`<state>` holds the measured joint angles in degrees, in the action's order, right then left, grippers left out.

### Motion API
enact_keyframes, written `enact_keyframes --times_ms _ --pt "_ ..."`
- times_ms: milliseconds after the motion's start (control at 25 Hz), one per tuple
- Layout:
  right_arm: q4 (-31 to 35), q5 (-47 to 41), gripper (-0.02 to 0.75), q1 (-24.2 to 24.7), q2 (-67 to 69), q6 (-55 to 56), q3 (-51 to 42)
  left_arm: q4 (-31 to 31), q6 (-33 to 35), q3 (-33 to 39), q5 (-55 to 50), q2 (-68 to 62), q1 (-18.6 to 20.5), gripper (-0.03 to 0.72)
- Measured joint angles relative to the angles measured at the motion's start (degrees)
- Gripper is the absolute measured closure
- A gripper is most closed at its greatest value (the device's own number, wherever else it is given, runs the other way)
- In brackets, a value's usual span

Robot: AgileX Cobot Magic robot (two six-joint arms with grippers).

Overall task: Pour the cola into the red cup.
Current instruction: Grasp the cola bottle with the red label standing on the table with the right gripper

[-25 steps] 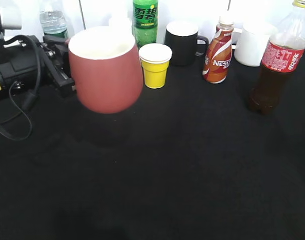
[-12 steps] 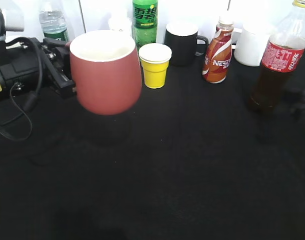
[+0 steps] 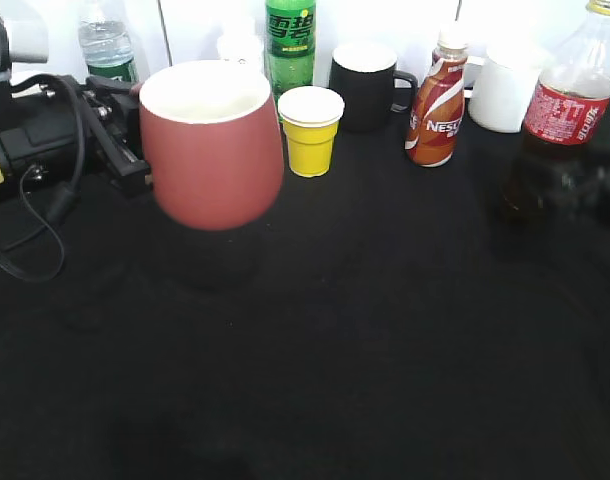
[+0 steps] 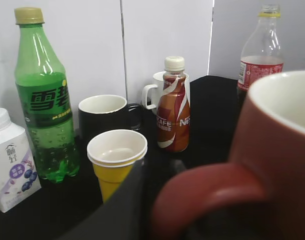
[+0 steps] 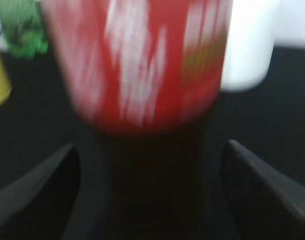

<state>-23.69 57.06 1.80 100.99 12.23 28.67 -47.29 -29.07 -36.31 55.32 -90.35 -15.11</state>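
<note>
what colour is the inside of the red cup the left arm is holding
White inside the red cup, brick-red outside; the exterior view shows it best.

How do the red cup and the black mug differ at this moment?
The red cup is brick red and rounded, narrowing toward its base; the black mug is black and straight-sided. The red cup is held off the table by its handle in the left tool; the black mug stands at the back. Both have white interiors.
</note>
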Motion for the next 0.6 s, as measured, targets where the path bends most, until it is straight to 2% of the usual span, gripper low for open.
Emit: enact_keyframes --times_ms 160,320,600 --pt "-2.47 0.55 0.07 0.0 3.15 0.17 5.11 -0.87 0.0 0.0 -0.54 0.0 0.0 0.596" --pt "-3.95 6.62 0.105 0.0 3.24 1.71 5.45 -0.89 0.0 0.0 -0.58 0.0 0.0 0.596" --pt "-4.59 7.92 0.153 0.0 5.47 2.04 7.86 -1.11 0.0 0.0 -0.61 0.0 0.0 0.596"
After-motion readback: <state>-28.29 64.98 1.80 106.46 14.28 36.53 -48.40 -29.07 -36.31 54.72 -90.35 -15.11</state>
